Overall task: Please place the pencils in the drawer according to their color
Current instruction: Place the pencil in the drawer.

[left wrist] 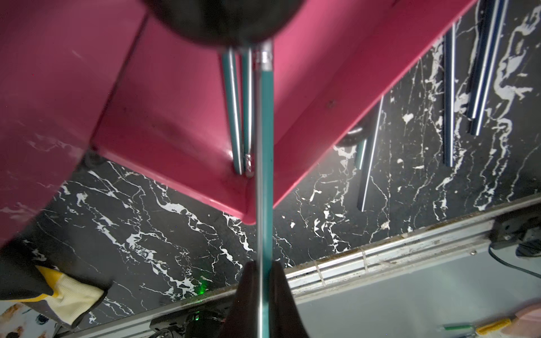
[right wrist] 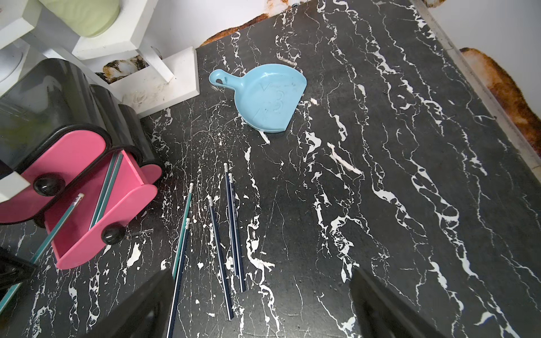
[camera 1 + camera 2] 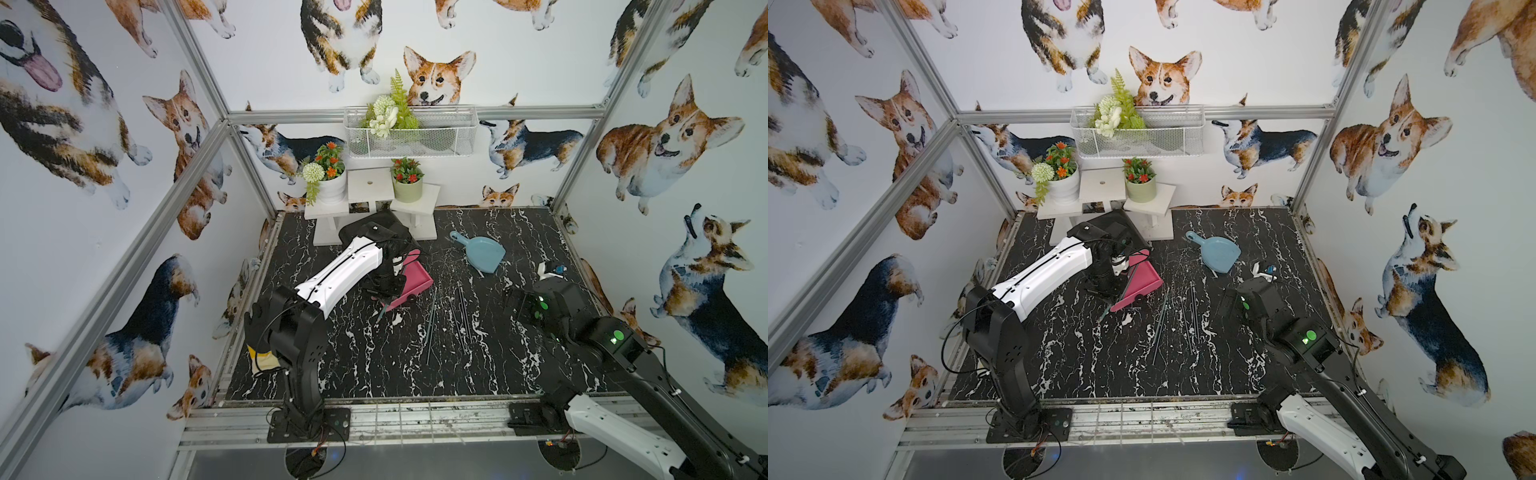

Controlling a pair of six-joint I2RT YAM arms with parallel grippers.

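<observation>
**Loose pencils.** Nearest the robot bases, the unsorted pencils [image 2: 231, 228] are laid flat on the table [image 2: 380, 175]. One teal and several dark ones are seen, roughly parallel, some touching.

**Right gripper.** The right gripper [image 2: 260, 281] is held above these pencils with its fingers spread wide. Nothing is gripped.

**Left gripper.** Farther in, the fingers of the left gripper [image 1: 262, 267] are pressed onto one teal pencil [image 1: 265, 175]. The pencil is tilted, and its eraser end is projected over the open drawer [image 2: 128, 181].

**Drawer.** Two teal pencils [image 1: 238, 117] are found lying inside the drawer. It is pulled out of the black chest [image 2: 44, 96], whose upper drawer is seen closed.

**Dustpan.** A blue dustpan [image 2: 263, 96] is located beyond, well apart from the pencils. It is not part of the task.

**Handling.** Each pencil is judged light, stiff and thin, with a smooth coat. Rolling on the table and pivoting in a pinch are to be expected. A grip near mid-length, across the shaft, is recommended. Touching pencils should be taken at a free end, so that a neighbour is not dragged along.
</observation>
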